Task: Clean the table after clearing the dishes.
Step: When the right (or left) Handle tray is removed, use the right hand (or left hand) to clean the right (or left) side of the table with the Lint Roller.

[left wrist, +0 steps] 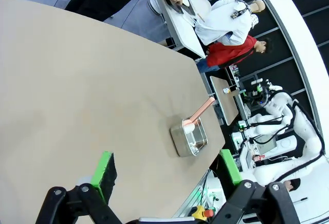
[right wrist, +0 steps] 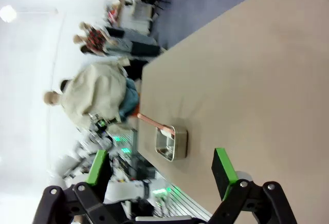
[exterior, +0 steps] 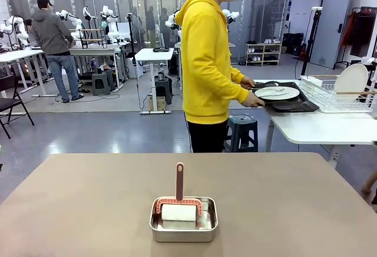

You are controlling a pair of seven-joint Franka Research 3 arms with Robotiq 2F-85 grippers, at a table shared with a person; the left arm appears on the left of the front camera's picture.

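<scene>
**Both pincers spread wide over the taupe table, dishes off at the side table**

I am holding my left pincer [left wrist: 167, 168] with its jaws spread apart, the black fingers tipped with green pads [left wrist: 104, 168] and gripping nothing. My right pincer [right wrist: 160, 167] is hanging the same way, green pads [right wrist: 223, 166] wide apart and empty.

Beneath both, the table [exterior: 76, 210] is stretching out as a broad, matte taupe-brown rectangle with a smooth, plain surface. Near its edge on my side, roughly midway between my arms, a small square steel pan [exterior: 183, 218] with shiny rounded corners is sitting flat. A white block like a sponge [exterior: 178, 212] is lying inside it, and a brush with a salmon-red handle [exterior: 179, 181] is sticking up and away from me over the pan's far rim. The pan is the one thing standing in the way on the table.

Beyond the far edge, a person in a yellow hoodie [exterior: 206, 62] is standing turned toward a white side table [exterior: 318, 127] on my right. One hand [exterior: 253, 99] is gripping a dark rectangular tray [exterior: 291, 105] carrying a round white plate [exterior: 277, 93]. A white wire rack [exterior: 336, 95] is standing just beside the tray, and a teal stool [exterior: 242, 132] is sitting on the floor below.
</scene>
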